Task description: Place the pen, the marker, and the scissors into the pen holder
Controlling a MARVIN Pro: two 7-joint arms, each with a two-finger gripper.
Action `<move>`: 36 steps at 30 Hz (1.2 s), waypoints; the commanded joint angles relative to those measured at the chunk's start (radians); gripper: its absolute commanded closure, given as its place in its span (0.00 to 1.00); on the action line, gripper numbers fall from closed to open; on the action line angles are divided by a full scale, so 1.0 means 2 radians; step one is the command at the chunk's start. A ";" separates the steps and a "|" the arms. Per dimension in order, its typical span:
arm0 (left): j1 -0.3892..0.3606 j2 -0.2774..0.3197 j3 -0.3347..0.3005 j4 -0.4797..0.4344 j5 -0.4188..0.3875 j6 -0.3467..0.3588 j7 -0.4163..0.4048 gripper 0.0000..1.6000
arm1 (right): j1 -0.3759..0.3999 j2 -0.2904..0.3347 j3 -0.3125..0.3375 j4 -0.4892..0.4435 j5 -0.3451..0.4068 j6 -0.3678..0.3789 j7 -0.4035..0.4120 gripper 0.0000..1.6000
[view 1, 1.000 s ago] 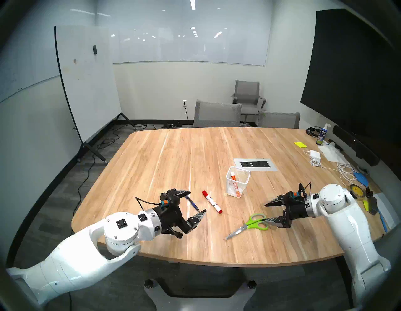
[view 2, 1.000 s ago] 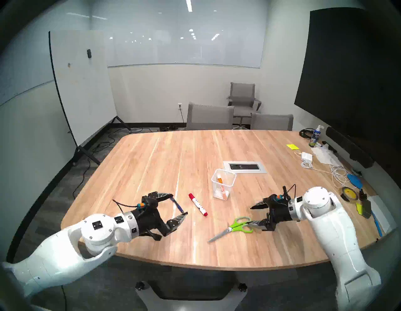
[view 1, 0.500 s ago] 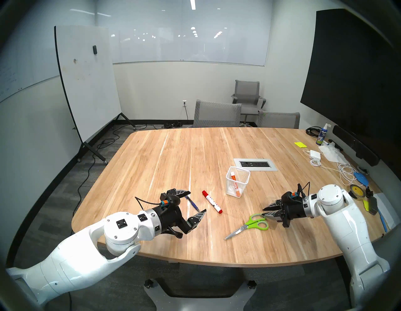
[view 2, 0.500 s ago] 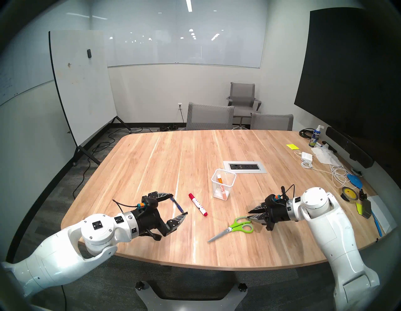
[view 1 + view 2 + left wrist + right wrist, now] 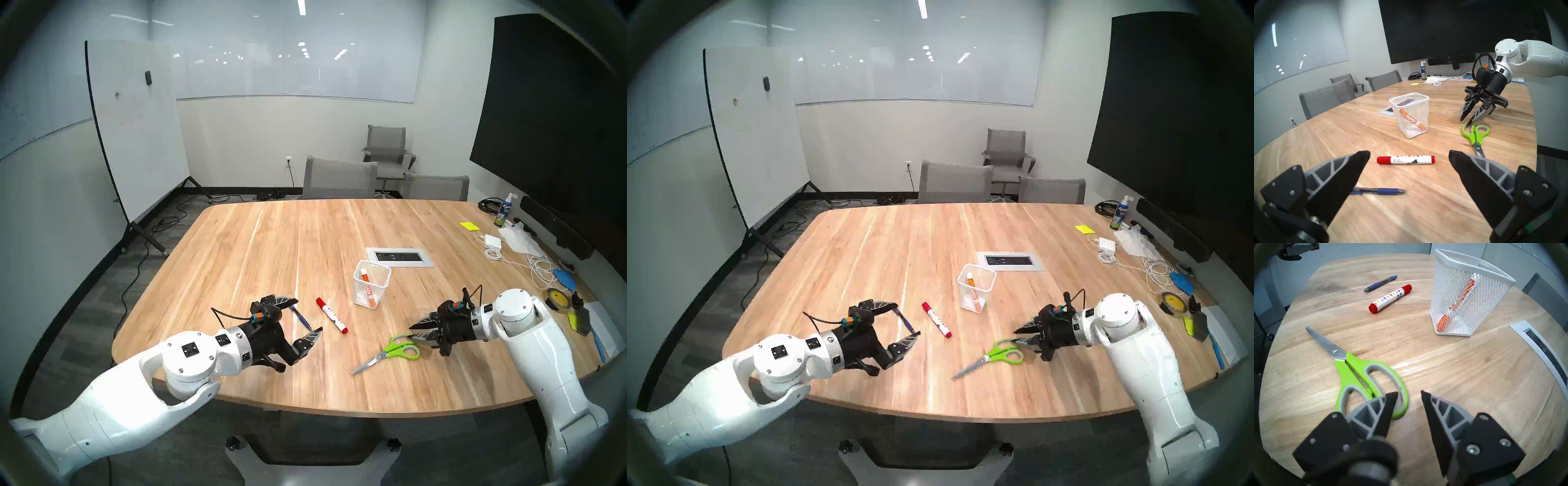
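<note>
The wooden table top is lying bare across the far half, while the pen (image 5: 1379, 191), red marker (image 5: 1405, 159), scissors (image 5: 1362, 372) and mesh pen holder (image 5: 1411, 115) are sitting apart near the front edge. The left gripper (image 5: 1409, 157) is hovering over the pen, reaching forward almost level, fingers (image 5: 1349, 171) spread wide and empty. The right gripper (image 5: 1409, 394) is tilting down with fingers partly spread, one tip inside a green handle loop, gripping nothing.

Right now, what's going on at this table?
The right pincer sits half-closed at the green scissors, one finger over a handle loop, nothing lifted. The left pincer hangs open above the blue pen and red marker. The pen holder holds only an orange marker.
</note>
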 commanded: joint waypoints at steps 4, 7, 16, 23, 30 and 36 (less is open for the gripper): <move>-0.002 -0.001 -0.003 -0.011 0.001 -0.004 0.001 0.00 | -0.001 0.002 0.000 -0.011 -0.002 0.000 0.002 0.29; -0.002 0.000 -0.003 -0.011 0.001 -0.004 0.001 0.00 | -0.002 0.001 0.000 -0.009 -0.005 -0.001 0.000 0.28; -0.002 0.000 -0.003 -0.011 0.001 -0.004 0.001 0.00 | -0.005 0.000 -0.004 -0.007 -0.013 -0.002 -0.002 0.29; -0.002 -0.001 -0.003 -0.011 0.001 -0.004 0.001 0.00 | -0.006 -0.001 -0.009 -0.004 -0.019 -0.001 -0.006 0.25; -0.002 -0.001 -0.003 -0.011 0.001 -0.004 0.001 0.00 | -0.008 -0.002 -0.012 -0.003 -0.023 -0.002 -0.009 0.45; -0.002 -0.001 -0.003 -0.011 0.001 -0.004 0.001 0.00 | -0.007 -0.001 -0.015 -0.002 -0.024 -0.002 -0.009 0.98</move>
